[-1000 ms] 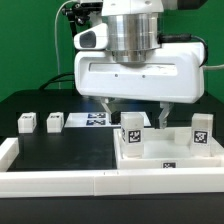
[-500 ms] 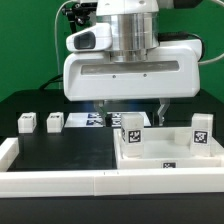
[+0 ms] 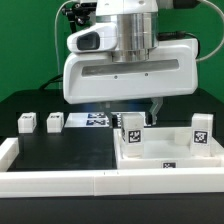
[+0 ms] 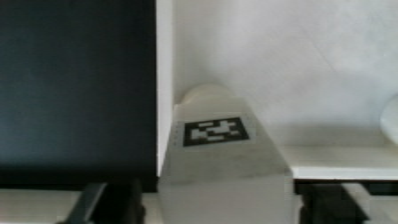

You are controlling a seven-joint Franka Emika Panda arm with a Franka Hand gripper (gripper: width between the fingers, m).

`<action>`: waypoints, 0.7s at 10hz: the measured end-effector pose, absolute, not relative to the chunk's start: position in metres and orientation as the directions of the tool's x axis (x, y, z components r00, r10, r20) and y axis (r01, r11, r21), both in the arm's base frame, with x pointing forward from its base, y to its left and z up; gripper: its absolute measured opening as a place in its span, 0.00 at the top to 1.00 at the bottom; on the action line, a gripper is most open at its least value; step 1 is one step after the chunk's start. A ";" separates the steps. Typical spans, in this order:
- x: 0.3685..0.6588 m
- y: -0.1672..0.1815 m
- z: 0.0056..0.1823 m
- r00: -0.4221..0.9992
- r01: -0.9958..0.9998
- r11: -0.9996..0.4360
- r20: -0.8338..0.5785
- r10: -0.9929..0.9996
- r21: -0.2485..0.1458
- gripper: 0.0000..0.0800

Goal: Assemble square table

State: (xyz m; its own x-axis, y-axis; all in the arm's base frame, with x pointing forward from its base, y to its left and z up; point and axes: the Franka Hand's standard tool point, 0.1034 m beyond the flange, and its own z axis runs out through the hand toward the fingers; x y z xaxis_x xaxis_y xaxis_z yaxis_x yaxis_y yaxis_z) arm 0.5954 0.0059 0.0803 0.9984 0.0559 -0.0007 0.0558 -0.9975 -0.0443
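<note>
The square table top [image 3: 170, 153], white with a raised rim, lies at the exterior view's right. Two tagged white legs stand on it, one near its left corner [image 3: 131, 130] and one at the right [image 3: 201, 130]. Two more legs [image 3: 27, 122] [image 3: 54, 122] lie loose on the black mat at the left. My gripper [image 3: 135, 114] hangs low over the left-corner leg. In the wrist view that leg [image 4: 217, 130] fills the space between my fingers [image 4: 107, 203], with a thin gap on each side. My gripper [image 4: 221, 206] is open around it.
The marker board [image 3: 92, 120] lies flat to the right of the loose legs. A long low white border rail [image 3: 60, 180] runs along the front, with a raised end at the left [image 3: 6, 150]. The arm's wide white body hides the area behind the table top.
The gripper has shifted slightly toward the exterior view's left over the left-corner leg. Its fingers have drawn closer to the leg's sides. No part has moved.
</note>
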 end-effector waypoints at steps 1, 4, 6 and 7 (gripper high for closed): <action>0.595 0.006 0.080 0.998 0.056 -0.997 -0.001 0.056 -0.044 0.61; 0.595 0.006 0.080 1.000 0.031 -0.999 -0.002 0.031 -0.045 0.64; 0.595 0.006 0.080 0.986 -0.165 -0.985 -0.007 -0.165 -0.045 0.64; 0.595 0.006 0.080 0.954 -0.299 -0.953 -0.002 -0.299 -0.044 0.64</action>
State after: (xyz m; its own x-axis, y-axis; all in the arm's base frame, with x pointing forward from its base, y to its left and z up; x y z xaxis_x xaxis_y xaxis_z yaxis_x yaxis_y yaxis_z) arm 0.5953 0.0065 0.0798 0.9542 -0.2992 -0.0023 -0.2990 -0.9533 -0.0437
